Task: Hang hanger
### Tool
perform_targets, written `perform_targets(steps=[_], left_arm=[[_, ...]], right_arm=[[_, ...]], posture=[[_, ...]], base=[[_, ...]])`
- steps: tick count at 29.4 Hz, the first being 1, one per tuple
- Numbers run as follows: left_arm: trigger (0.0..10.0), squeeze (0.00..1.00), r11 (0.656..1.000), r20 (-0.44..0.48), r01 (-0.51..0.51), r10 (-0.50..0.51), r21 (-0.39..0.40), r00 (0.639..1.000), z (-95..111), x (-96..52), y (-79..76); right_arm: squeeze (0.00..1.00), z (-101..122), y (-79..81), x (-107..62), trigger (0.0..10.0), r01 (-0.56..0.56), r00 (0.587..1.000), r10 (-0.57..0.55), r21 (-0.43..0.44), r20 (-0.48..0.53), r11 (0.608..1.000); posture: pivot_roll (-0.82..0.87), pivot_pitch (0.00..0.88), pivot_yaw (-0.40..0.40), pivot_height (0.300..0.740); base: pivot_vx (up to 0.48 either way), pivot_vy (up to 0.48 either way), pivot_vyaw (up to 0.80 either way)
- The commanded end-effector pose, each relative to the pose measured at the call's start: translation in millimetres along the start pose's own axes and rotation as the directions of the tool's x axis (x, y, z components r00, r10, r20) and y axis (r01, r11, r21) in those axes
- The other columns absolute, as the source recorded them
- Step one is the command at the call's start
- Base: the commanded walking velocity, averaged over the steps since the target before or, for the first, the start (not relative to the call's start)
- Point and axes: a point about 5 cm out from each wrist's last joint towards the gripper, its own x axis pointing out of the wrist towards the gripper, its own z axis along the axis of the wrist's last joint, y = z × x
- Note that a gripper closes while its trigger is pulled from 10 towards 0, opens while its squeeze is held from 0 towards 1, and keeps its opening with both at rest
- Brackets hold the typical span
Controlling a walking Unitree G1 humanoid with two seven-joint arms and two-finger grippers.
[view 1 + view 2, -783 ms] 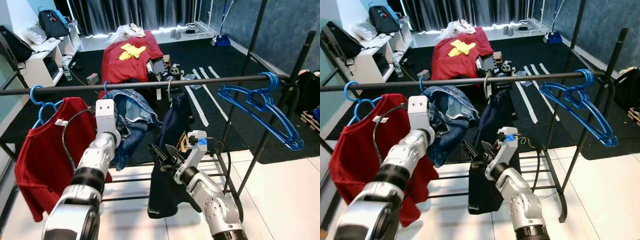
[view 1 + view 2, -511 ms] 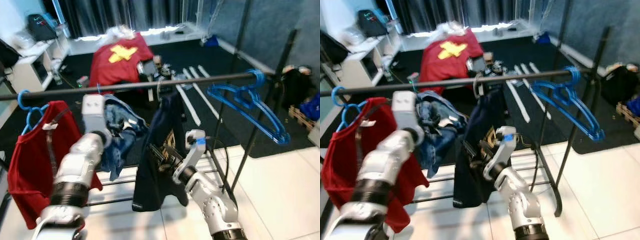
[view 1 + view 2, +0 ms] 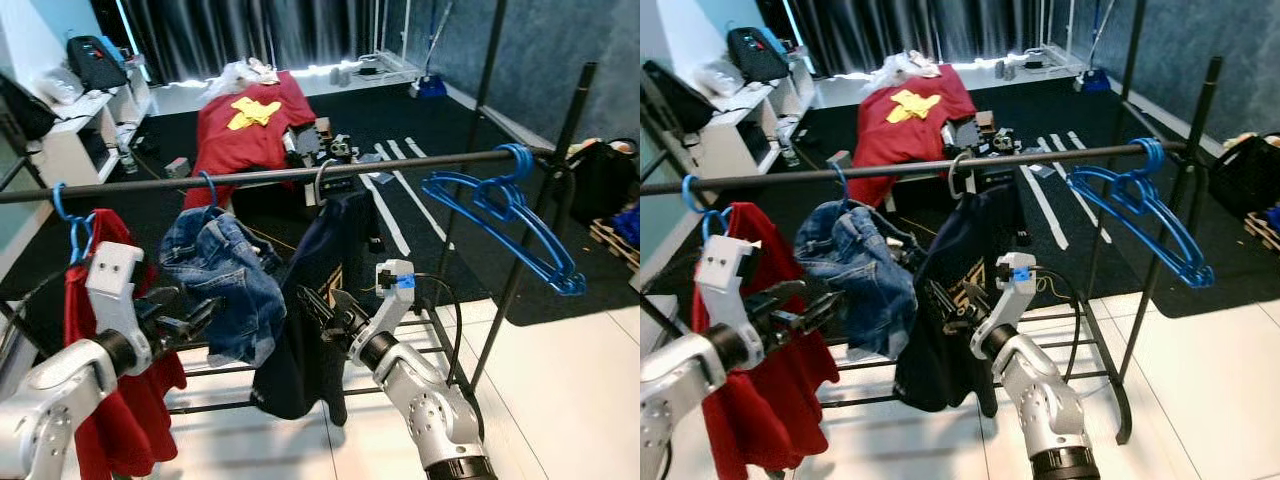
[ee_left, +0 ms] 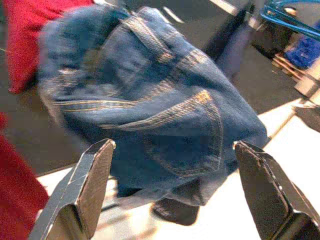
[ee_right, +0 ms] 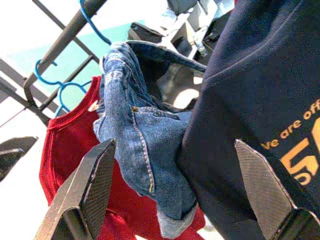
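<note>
A black rail (image 3: 420,162) crosses the view at chest height. A blue hanger's hook (image 3: 208,186) sits on the rail, and blue jeans (image 3: 225,280) hang from it. My left gripper (image 3: 198,312) is open, low and just left of the jeans; in the left wrist view its fingers (image 4: 87,185) stand wide apart with the denim (image 4: 150,110) in front. My right gripper (image 3: 322,308) is open against a navy shirt (image 3: 330,250) on a grey hook. A red shirt (image 3: 120,420) hangs at the far left. Empty blue hangers (image 3: 500,210) hang at the right end.
The rack's right upright (image 3: 535,235) and low crossbars (image 3: 215,405) stand over white tile. Behind are a dark carpet, a red cloth with a yellow piece (image 3: 250,115), a white shelf (image 3: 75,135) and a black bag (image 3: 605,175) at the right.
My left arm has moved sideways to beside the jeans, which stay hung by their hanger. The right arm holds its place. The camera has shifted.
</note>
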Motion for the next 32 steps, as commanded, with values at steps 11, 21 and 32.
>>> perform_targets(steps=[11,21,32], left_arm=[[10.0,0.00,0.983,0.035,0.126,-0.123,-0.130,0.992,-23,-0.8,-35.2],[10.0,0.00,0.892,0.064,0.295,-0.291,-0.343,0.955,-62,-1.3,-92.5],[10.0,0.00,0.915,0.151,0.269,-0.232,-0.302,0.961,-44,17.9,-92.8]], right_arm=[[0.00,-2,0.3,2.1,10.0,-0.012,1.000,0.012,0.023,-0.013,1.000],[0.00,1,-2.5,1.8,10.0,-0.022,1.000,0.021,0.045,0.005,0.999],[0.00,2,-3.9,1.2,10.0,-0.020,1.000,0.019,0.038,0.017,0.999]], posture=[[-0.10,0.032,0.041,0.740],[-0.09,0.022,0.034,0.740],[-0.10,0.011,0.029,0.740]], base=[[0.000,-0.031,0.00],[0.000,-0.438,0.00],[0.000,-0.463,0.00]])
